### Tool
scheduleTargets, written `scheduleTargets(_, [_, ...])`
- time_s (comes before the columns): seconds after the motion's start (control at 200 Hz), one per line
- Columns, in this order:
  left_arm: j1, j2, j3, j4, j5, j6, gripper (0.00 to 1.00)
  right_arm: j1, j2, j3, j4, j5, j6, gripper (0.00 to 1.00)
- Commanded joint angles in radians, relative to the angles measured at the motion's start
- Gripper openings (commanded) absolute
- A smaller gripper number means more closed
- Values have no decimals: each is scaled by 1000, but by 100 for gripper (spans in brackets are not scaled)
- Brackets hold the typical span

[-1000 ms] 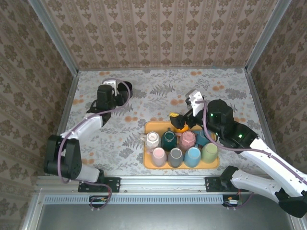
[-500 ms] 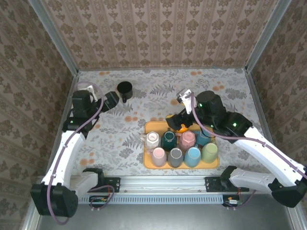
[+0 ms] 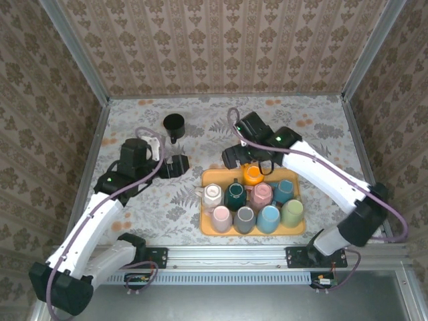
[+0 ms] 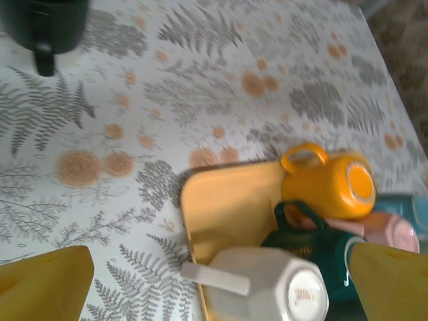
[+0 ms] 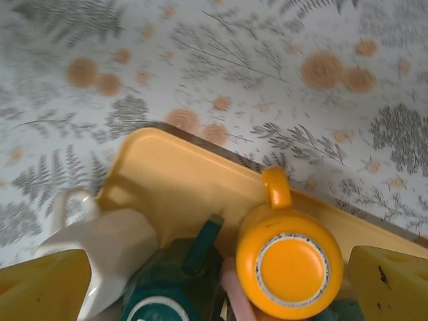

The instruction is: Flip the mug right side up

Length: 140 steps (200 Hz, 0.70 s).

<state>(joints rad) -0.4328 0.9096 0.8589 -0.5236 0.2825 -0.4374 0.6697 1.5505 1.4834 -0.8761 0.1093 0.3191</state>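
Note:
A black mug (image 3: 174, 124) (image 4: 47, 23) stands alone on the table at the back left, its mouth seemingly up, with nothing touching it. Several mugs sit bottom up on the yellow tray (image 3: 208, 176) (image 4: 227, 200) (image 5: 174, 180), among them an orange mug (image 3: 252, 174) (image 4: 328, 184) (image 5: 291, 267), a white mug (image 3: 212, 195) (image 4: 267, 284) (image 5: 100, 251) and a dark green mug (image 3: 235, 196) (image 5: 177, 284). My left gripper (image 3: 176, 164) (image 4: 217, 257) hangs open left of the tray, holding nothing. My right gripper (image 3: 235, 158) (image 5: 217, 267) is open above the tray's far left corner, beside the orange mug.
Pink, teal, grey, blue and light green mugs (image 3: 291, 212) fill the remainder of the tray. Patterned walls close in the table at the back and both sides. Bare tablecloth lies left of the tray and behind it.
My left gripper opened and let go of the black mug, then swung toward the tray. My right arm moved left to the tray's far left corner.

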Motion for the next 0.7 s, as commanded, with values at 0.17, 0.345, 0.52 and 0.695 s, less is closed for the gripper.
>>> scheduleTargets(0.17, [-12, -14, -48, 34, 36, 101, 100, -88, 143, 80, -172, -30, 157, 100])
scheduleTargets(0.345, [-12, -47, -72, 67, 45, 80, 99, -94, 195, 44, -194, -43, 175, 100])
scheduleTargets(0.52, [-12, -52, -75, 65, 36, 74, 99, -94, 222, -22, -139, -106, 184, 100])
scheduleTargets(0.695, [-12, -57, -79, 63, 29, 75, 99, -96, 246, -60, -114, -99, 184, 100])
